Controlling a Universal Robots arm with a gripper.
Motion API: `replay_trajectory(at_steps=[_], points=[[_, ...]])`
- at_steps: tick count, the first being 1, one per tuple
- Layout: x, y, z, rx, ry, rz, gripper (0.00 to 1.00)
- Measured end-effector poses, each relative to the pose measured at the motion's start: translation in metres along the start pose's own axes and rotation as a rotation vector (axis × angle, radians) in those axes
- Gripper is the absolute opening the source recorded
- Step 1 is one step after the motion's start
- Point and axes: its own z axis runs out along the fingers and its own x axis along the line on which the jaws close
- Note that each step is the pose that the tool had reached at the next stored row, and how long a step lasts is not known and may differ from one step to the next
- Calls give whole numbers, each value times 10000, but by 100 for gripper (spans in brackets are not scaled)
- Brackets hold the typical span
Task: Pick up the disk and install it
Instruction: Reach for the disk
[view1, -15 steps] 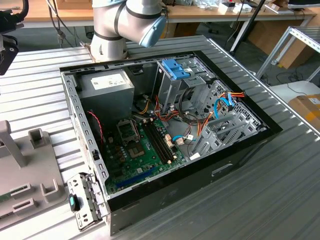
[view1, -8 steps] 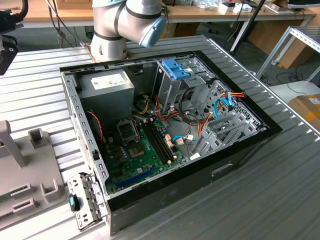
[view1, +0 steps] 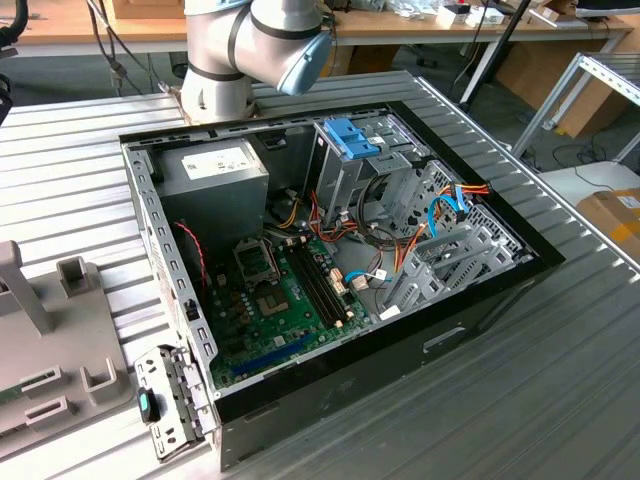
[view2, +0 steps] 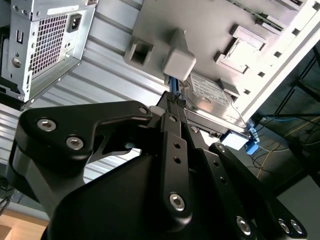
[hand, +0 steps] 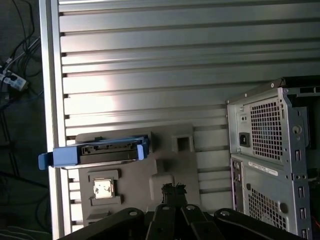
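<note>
The disk (hand: 107, 150) stands on edge in a grey holder (hand: 145, 175) at the desk (hand: 150, 75) edge, well apart from the open case (view1: 350, 250). The jaws, drawn close together and empty, hang over the holder, near the disk but not touching it

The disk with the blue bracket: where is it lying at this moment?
In the first wrist view the flat grey-silver metal disk edged in blue plastic lies on the flat grey plastic tray, next to a small square silver chip.
</note>
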Motion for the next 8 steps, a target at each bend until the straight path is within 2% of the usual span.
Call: replay_trajectory(at_steps=[5, 8], points=[[112, -9, -3, 0, 0, -1, 11], [123, -10, -3, 0, 0, -1, 11]])
